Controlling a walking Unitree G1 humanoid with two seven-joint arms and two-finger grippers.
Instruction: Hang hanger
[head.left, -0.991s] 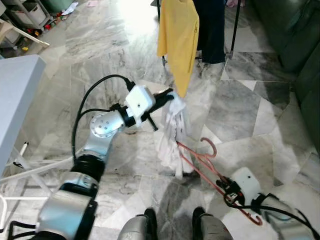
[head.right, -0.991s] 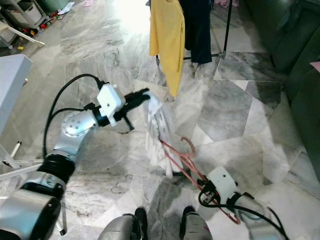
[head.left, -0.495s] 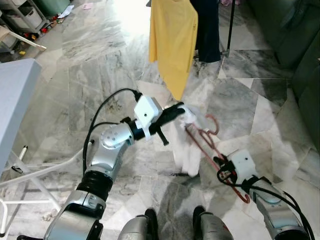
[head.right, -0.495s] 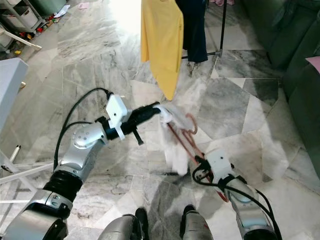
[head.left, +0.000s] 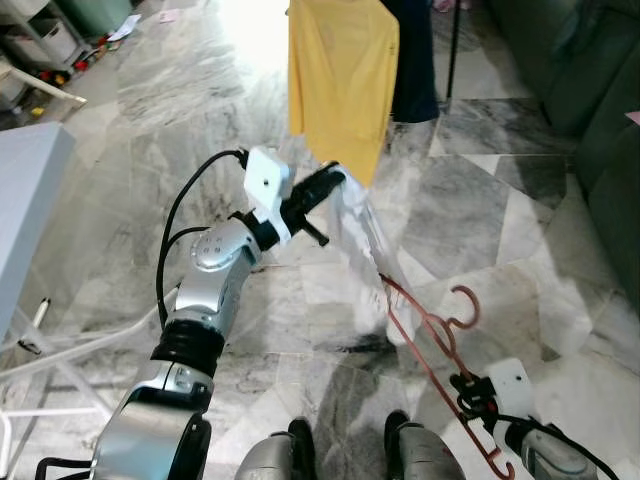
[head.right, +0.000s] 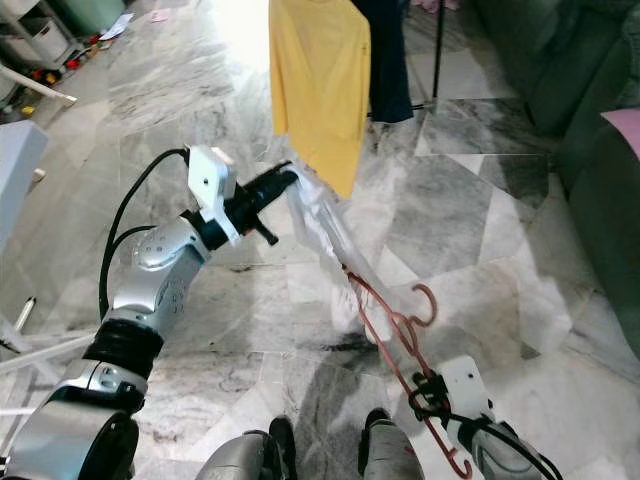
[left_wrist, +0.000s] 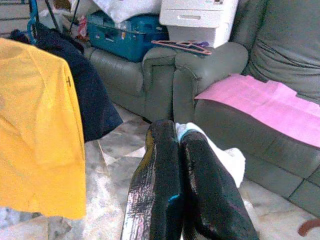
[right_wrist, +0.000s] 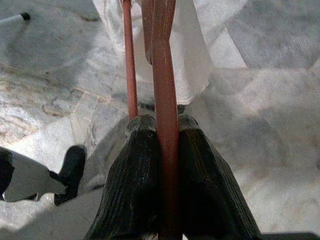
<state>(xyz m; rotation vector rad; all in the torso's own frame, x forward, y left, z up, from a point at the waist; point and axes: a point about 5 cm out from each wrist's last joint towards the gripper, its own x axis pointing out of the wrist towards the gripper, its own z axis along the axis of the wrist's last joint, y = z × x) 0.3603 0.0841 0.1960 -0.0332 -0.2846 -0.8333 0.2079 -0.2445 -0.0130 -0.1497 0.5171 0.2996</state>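
From my station, several items are only partly readable. The white garment (head.left: 362, 232) is pale against the marble floor (head.left: 150, 130) and motion-blurred, so I cannot make out its lower edge or how it sits on the red hanger (head.left: 432, 335). The yellow shirt (head.left: 342, 85) and the dark garment (head.left: 413, 60) beside it are cut off at the top of the head views, so their support is hidden. The right arm is cropped at the lower frame edge.

Left end effector (head.left: 332, 182): raised just below the yellow shirt's hem, fingers (left_wrist: 165, 190) pressed together on the upper end of the white garment. Right end effector (right_wrist: 160, 132): low, near the robot's feet, fingers clamped on the hanger's red bar. The hanger slopes up from that grip toward the garment, its hook (head.left: 466, 304) free in the air – not on any rail.

Compared with half a second ago, the left end effector stands about as high but nearer the yellow shirt, the right one sits lower – the garment is now stretched long between them
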